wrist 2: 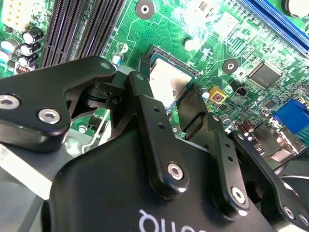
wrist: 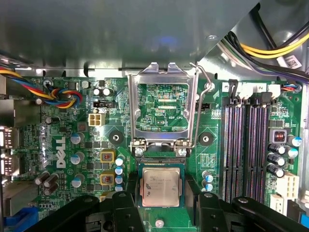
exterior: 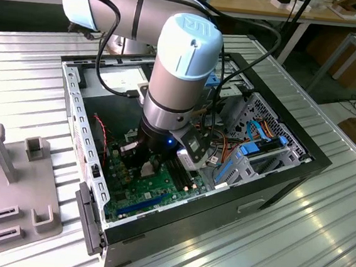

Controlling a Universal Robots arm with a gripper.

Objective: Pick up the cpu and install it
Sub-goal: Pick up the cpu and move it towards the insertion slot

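The cpu [wrist: 161, 187] [wrist 2: 166, 82], a small square chip with a silver-grey top, lies flat in the socket of the green motherboard [wrist: 72, 145] [exterior: 141, 193]. My gripper [wrist: 161, 200] [wrist 2: 166, 99] [exterior: 149, 168] is low over it inside the computer case. Its black fingers [wrist: 126, 203] [wrist 2: 145, 111] stand on either side of the chip, and a thin strip of socket shows between them and the chip's edges. The hinged metal socket frame [wrist: 161, 72] is swung open and stands upright behind the socket, with its wire lever [wrist: 205, 82] raised.
Long black memory slots [wrist: 246, 150] [wrist 2: 72, 29] run beside the socket. Coloured cables [wrist: 63, 94] lie near the board's edge. The case walls [exterior: 275, 174] and a drive cage with blue parts [exterior: 258, 147] hem the arm in. A grey fixture [exterior: 9, 180] sits at the exterior view's left.
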